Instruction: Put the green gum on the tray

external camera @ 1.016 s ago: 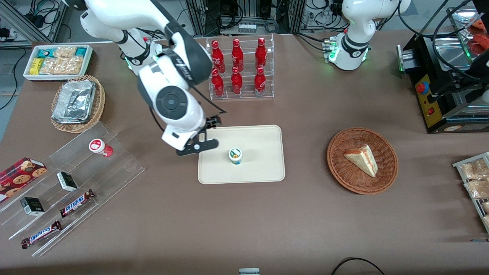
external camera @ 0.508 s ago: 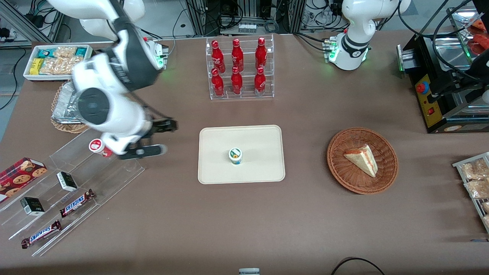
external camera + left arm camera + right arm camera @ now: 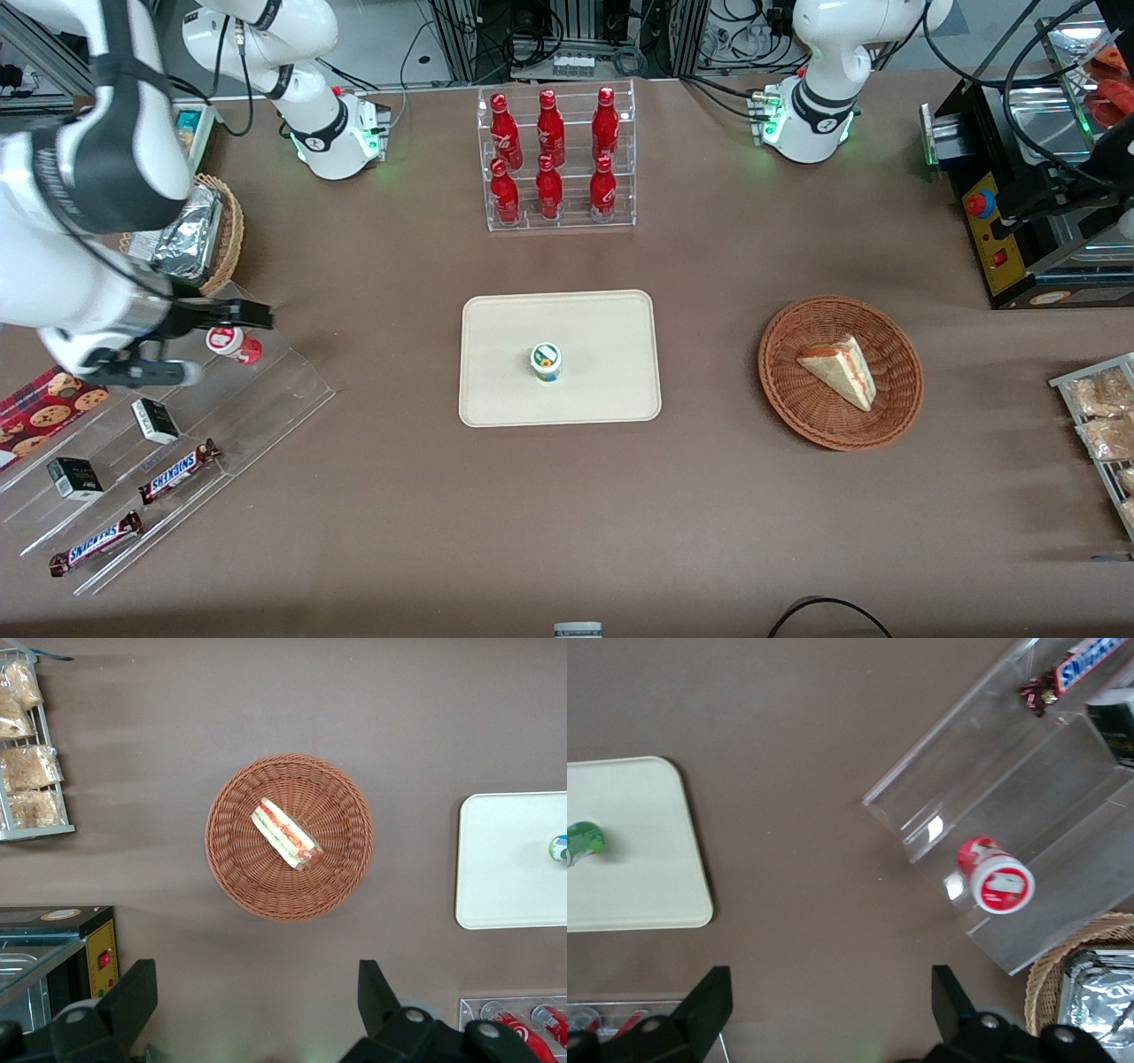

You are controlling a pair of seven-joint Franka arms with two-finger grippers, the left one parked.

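Currently, by item:

Green gum (image 3: 546, 361): standing upright on the tray (image 3: 611, 390), near its middle, white lid up. Nothing touches it. It also shows at the edge of the right wrist view (image 3: 583, 842), resting on the tray (image 3: 647, 868).

Tray: flat on the brown table (image 3: 709, 496), between the rack of red bottles (image 3: 556, 159) and the front camera. Carries the gum only.

Gripper (image 3: 190, 341): up above the clear stepped display stand (image 3: 266, 381) at the working arm's end of the table, well apart from the tray.

Fingers: spread wide and empty; one black finger (image 3: 232, 313) lies farther from the front camera than the other (image 3: 151, 372). Both tips show in the right wrist view (image 3: 709, 1001) with open table between them, touching nothing.

Red-labelled bottle (image 3: 232, 342): stands on a step of the display stand, seen between the two fingers in the front view, but the fingers hang above it. Right wrist view shows its red-printed lid (image 3: 998, 879).

Stand's other goods: two Snickers bars (image 3: 177, 470) and small dark boxes (image 3: 152, 420) on the steps nearer the front camera.

Wicker basket (image 3: 840, 372): toward the parked arm's end, holding a wedge of sandwich (image 3: 840, 369).

Foil pack (image 3: 188, 232): in a second basket beside the working arm.
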